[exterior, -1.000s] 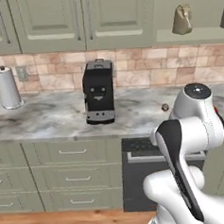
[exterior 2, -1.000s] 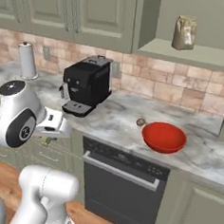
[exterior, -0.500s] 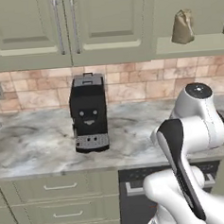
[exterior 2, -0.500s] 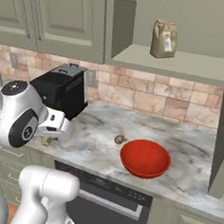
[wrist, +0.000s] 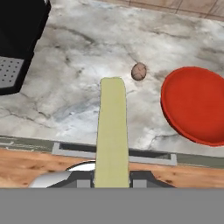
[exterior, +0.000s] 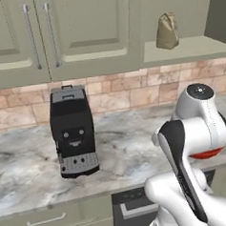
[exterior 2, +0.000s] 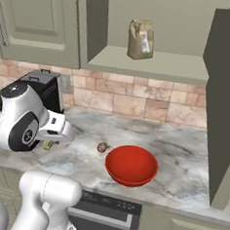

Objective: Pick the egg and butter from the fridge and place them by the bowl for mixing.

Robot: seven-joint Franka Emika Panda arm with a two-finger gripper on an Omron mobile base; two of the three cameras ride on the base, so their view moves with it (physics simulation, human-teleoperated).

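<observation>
Clamping the butter (wrist: 112, 131) at frame bottom, the gripper (wrist: 112, 178) carries it, probably to join the egg (wrist: 139, 71) left of the bowl (wrist: 197, 105).

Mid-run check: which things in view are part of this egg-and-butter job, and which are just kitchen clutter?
Job:
- butter, held in the shut tool
- egg, on the counter left of the bowl
- bowl, red

Lying about:
- coffee machine
- paper bag on the open shelf
- wall cabinets
</observation>
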